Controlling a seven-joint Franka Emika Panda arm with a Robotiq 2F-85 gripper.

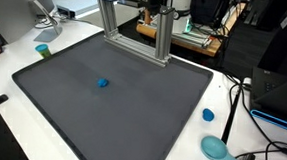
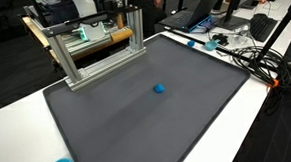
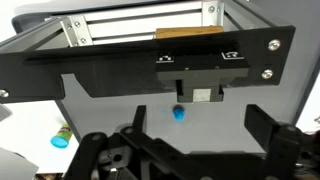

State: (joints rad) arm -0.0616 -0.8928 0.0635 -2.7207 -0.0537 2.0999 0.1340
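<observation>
A metal frame point(image 1: 134, 31) of silver bars stands at the far edge of the dark grey mat point(image 1: 131, 119) on the white counter point(image 1: 78, 31). It shows in both exterior views and fills the top of the wrist view. Behind the frame lies a brown wooden board point(image 1: 178, 35).

In the wrist view a black bar point(image 3: 110, 68) runs across the whole picture. A small bracket point(image 3: 192, 85) hangs from its middle, right above the small blue piece point(image 3: 178, 113) as I see it. I cannot tell how near that bar is to me.

Off the mat, a teal cup point(image 1: 43, 51) sits by one corner. A blue cap point(image 1: 208, 115) and a teal scoop point(image 1: 215, 148) lie along the opposite side, next to a tangle of cables point(image 1: 241, 96).

My claw point(image 3: 180, 150) shows only in the wrist view, at the bottom edge. Its fingers point(image 3: 272, 135) are spread wide with nothing between them.

The small blue piece lies alone near the middle of the mat, well apart from the frame and from the mat's edges. It is ahead of me and about centred between my two fingers, clear of both, with bare mat all round it.
</observation>
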